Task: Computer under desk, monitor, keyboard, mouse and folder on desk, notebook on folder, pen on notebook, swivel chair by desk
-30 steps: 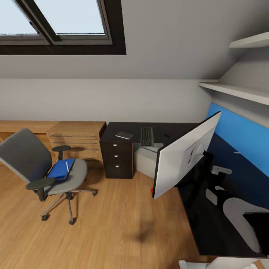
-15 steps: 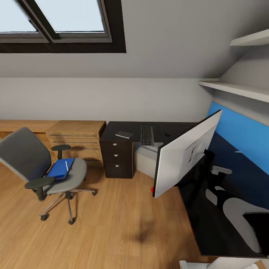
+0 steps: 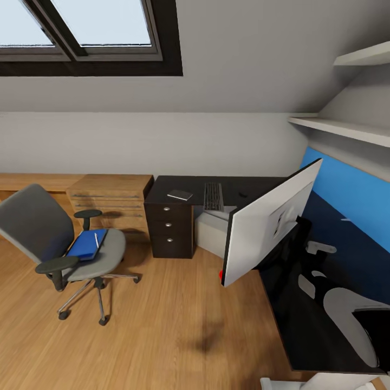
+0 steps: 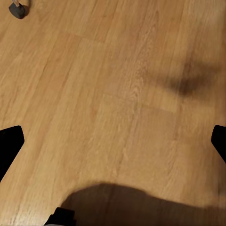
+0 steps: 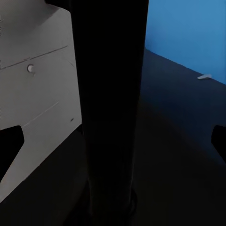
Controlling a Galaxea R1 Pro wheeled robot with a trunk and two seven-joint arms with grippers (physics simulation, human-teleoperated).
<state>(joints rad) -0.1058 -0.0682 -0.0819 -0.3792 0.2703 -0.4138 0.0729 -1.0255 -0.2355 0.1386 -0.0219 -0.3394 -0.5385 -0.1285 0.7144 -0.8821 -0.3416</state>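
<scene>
My left gripper points down, its two dark fingertips spread wide apart with nothing between them. My right gripper is likewise spread, fingertips far apart; a dark upright post stands between them, though I can't tell whether they touch it.

Head view evenly bright, soft daylight from skylight upper left. Wide-angle stretch at edges, shelves slanting. Soft blurry shadow patch on wooden floor; faint shadow under swivel chair. Desk top glossy black, pale reflections near right edge. Slight render softness overall. Left wrist view: warm, well lit floor, dark smudge shadow plus large shadow at one edge. Right wrist view dim, mostly near-black, close surfaces unfocused.
</scene>
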